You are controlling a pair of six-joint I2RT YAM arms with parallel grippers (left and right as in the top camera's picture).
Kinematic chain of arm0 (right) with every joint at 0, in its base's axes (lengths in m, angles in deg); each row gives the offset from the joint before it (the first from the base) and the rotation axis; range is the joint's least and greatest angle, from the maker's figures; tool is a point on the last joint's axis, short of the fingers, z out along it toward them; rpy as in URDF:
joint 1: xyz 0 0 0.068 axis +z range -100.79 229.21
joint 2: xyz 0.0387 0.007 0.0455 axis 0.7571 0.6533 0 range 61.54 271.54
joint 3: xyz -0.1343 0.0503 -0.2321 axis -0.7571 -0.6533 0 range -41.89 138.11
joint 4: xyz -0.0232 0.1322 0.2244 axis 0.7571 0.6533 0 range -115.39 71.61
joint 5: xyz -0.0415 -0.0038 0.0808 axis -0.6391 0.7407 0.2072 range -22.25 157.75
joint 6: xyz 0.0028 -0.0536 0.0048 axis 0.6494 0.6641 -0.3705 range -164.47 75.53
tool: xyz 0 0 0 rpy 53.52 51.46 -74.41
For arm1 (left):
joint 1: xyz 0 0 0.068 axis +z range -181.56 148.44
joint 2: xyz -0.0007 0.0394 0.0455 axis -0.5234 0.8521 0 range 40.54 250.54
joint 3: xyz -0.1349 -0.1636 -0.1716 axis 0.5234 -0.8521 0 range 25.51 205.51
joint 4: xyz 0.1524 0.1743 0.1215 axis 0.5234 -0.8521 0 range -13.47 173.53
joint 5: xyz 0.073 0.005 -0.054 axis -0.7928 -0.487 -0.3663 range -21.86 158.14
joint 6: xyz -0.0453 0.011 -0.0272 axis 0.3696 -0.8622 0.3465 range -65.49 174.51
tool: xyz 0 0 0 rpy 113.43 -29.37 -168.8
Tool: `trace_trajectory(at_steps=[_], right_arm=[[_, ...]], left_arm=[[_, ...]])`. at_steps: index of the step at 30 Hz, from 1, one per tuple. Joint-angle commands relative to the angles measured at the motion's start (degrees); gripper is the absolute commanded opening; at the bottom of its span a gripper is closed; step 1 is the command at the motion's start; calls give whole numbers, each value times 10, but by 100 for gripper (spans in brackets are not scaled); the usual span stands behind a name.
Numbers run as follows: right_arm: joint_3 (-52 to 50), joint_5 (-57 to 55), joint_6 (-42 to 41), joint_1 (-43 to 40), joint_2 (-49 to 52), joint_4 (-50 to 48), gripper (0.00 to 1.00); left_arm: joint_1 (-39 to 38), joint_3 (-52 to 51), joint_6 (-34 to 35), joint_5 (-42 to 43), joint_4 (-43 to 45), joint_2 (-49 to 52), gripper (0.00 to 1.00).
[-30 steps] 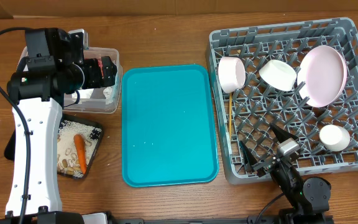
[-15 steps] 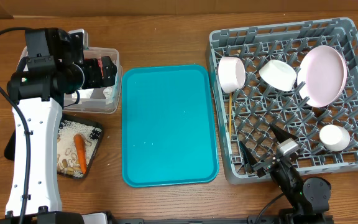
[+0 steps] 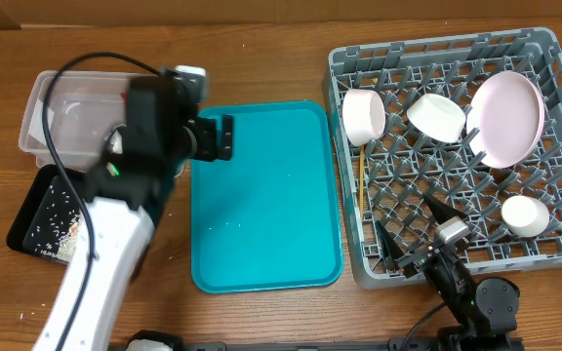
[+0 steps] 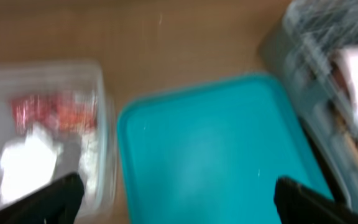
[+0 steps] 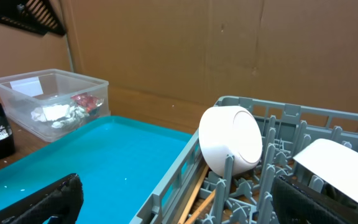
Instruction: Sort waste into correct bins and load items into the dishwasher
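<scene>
We see the large square grey plastic dish rack (image 3: 403, 175) holding a large pale pink round plate (image 3: 505, 117), two white bowls (image 3: 365, 115), a small white cup (image 3: 525, 215) and thin wooden chopsticks (image 3: 362, 190), all toward 12 o'clock of the right gripper (image 3: 410, 226), whose fingers are spread wide. The clear plastic rectangular tub (image 3: 57, 97) lies at 9 o'clock of the left gripper (image 3: 228, 137), which is also spread apart. It holds a red crinkled wrapper (image 5: 87, 101) and crumpled white paper napkins (image 5: 58, 113). The shallow black rectangular tray (image 3: 27, 229) carries rice grains (image 3: 57, 210).

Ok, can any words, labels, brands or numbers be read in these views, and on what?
No text can be read in any view.
Red wrapper in the clear tub: any print is too small in the right wrist view and blurred in the left wrist view.
Teal tray, dish rack, white bowl: no markings visible.
</scene>
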Motion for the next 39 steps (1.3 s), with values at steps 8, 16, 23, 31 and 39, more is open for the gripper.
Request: trace_trajectory(at_steps=[8, 16, 23, 31, 39], right_arm=[[-6, 0, -3, -1, -6, -1, 100], [-6, 0, -3, -1, -6, -1, 100], [-6, 0, -3, -1, -6, -1, 100], [-6, 0, -3, -1, -6, -1, 100], [-6, 0, -3, -1, -6, -1, 100]], left_arm=[[-22, -352, -15, 3, 394, -214, 100], [-16, -525, -15, -18, 485, -423, 100], [5, -629, -15, -18, 485, -615, 100], [19, -670, -5, -14, 408, -734, 100], [19, -670, -5, 1, 358, -738, 100]])
